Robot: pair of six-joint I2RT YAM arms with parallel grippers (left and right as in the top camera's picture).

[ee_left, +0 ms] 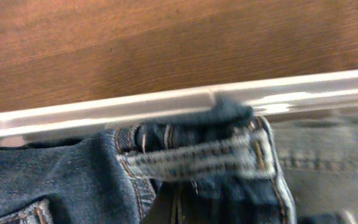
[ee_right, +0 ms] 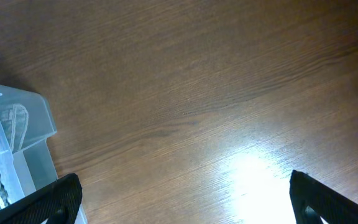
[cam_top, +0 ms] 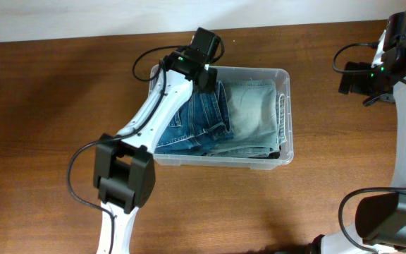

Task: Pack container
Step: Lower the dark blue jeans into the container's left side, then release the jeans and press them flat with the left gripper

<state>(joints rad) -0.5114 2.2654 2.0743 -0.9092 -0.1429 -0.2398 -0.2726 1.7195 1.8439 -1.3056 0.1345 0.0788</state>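
Observation:
The container (cam_top: 220,161) is a clear plastic bin in the middle of the table. Dark blue jeans (cam_top: 196,123) fill its left half and folded light blue jeans (cam_top: 252,113) its right half. My left gripper (cam_top: 208,76) is at the bin's back edge, left of its middle. In the left wrist view its fingers (ee_left: 176,208) look shut together in the dark jeans (ee_left: 61,180), whose waistband (ee_left: 197,158) lies bunched against the bin's rim (ee_left: 104,112). My right gripper (cam_top: 356,81) is open and empty over bare table, right of the bin. It also shows in the right wrist view (ee_right: 185,199), with the bin's corner (ee_right: 17,143) at its left.
The wooden table (cam_top: 48,106) surrounds the bin. The left arm's base (cam_top: 122,176) stands at the front left, out of the overhead view. The right arm's base (cam_top: 383,219) stands at the front right. Black cables hang from both arms.

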